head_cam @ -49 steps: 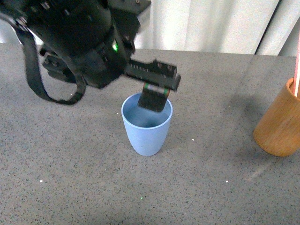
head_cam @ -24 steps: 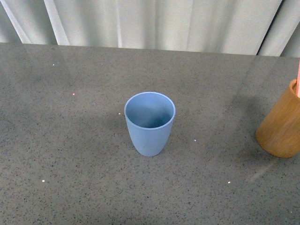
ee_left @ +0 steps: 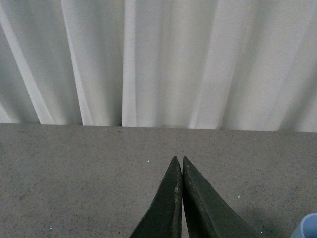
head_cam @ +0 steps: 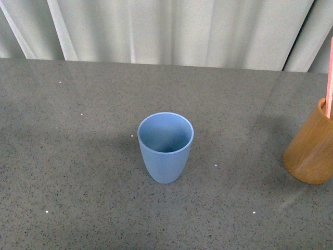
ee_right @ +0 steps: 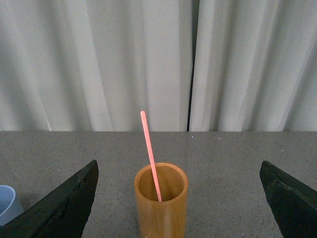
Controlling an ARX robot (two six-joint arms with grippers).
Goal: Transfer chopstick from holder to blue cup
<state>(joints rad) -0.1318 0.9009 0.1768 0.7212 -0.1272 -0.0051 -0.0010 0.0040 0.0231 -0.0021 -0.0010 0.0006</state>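
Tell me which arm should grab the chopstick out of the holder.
Right. The right gripper is open, facing the holder with the chopstick standing in it; the left gripper is shut and sees only part of the blue cup.

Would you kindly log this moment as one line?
chopstick in holder | blue cup empty | left gripper shut | right gripper open

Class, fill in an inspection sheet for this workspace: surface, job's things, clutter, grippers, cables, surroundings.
Surface: grey speckled table, a few bright specks.
Job's things: blue cup upright mid-table, nothing seen inside; holder upright towards the robot's right; chopstick standing in the holder, leaning.
Clutter: nothing seen.
Grippers: left gripper shut, holding nothing; right gripper open wide, facing the holder, touching nothing.
Cables: nothing seen.
Surroundings: white curtain behind the table.
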